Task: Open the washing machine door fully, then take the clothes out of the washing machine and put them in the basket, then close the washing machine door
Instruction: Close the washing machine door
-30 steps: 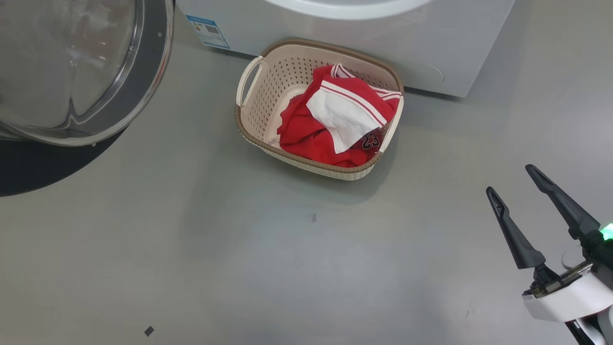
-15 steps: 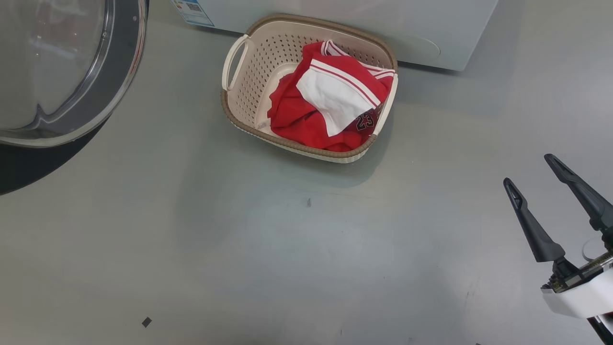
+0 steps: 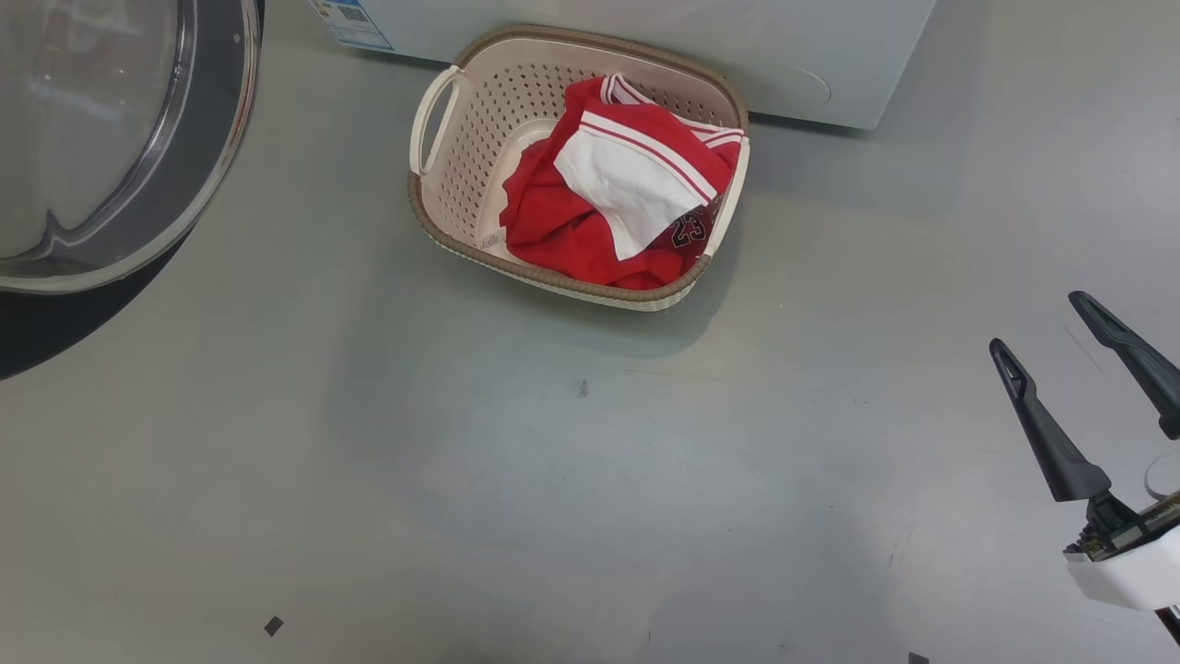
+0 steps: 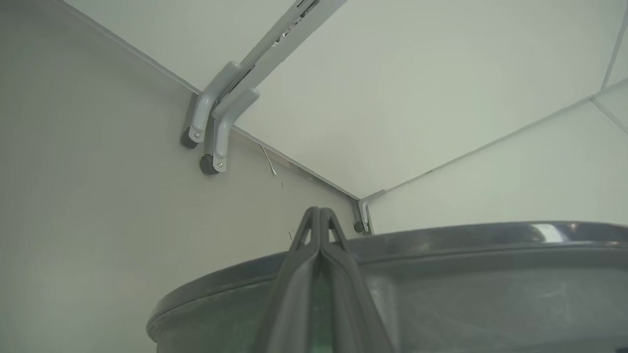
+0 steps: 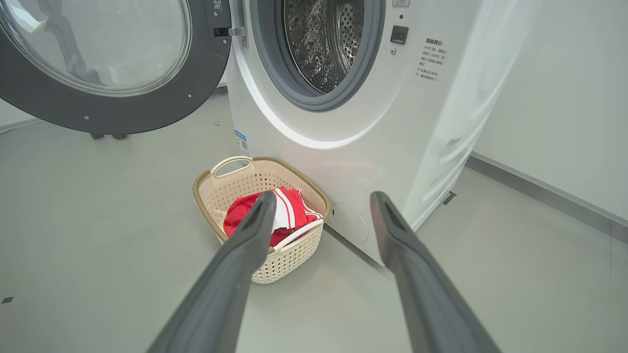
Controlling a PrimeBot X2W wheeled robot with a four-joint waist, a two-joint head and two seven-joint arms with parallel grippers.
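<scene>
Clothes in basket, right fingers wide apart and empty, left fingers pressed together, holding nothing

Grey floor, small dark scrap lying lower left, speck mid-floor

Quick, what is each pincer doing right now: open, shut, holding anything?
Left pincer: shut, nothing between its fingers.
Right pincer: open, holding nothing.

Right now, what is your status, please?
Left gripper shut at door rim; right gripper open, empty. Clothes in basket, door wide open. Basket at machine's foot, possibly under door's swing.
</scene>
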